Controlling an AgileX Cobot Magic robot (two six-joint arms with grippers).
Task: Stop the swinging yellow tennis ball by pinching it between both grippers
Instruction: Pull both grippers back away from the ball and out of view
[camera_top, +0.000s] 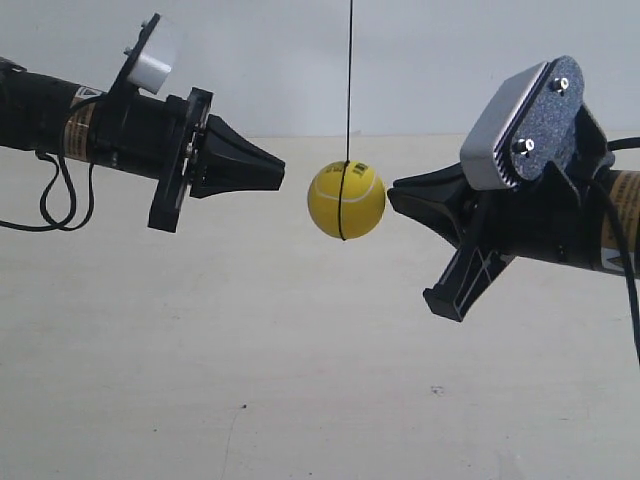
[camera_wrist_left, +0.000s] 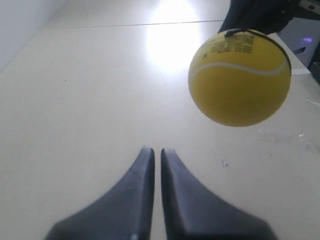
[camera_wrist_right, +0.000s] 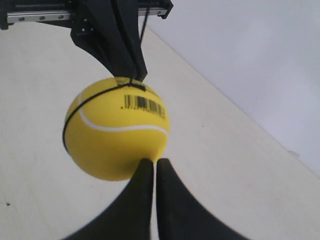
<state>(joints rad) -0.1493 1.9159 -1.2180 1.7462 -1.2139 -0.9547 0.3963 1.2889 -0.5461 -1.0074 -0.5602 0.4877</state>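
Note:
The yellow tennis ball (camera_top: 346, 200) hangs on a thin dark string (camera_top: 350, 80) between the two arms, above the table. My left gripper (camera_top: 282, 172), on the arm with the white cylinder, is shut and points at the ball with a small gap between them. In the left wrist view the ball (camera_wrist_left: 240, 77) floats ahead and off to one side of the shut tips (camera_wrist_left: 157, 150). My right gripper (camera_top: 390, 195), on the arm with the grey box, is shut. Its tips (camera_wrist_right: 155, 161) touch the edge of the ball (camera_wrist_right: 116, 135).
A pale table (camera_top: 300, 380) lies below, with a white wall behind it. A black cable (camera_top: 60, 200) loops under the arm at the exterior view's left. In each wrist view the opposite gripper (camera_wrist_right: 120, 45) shows behind the ball.

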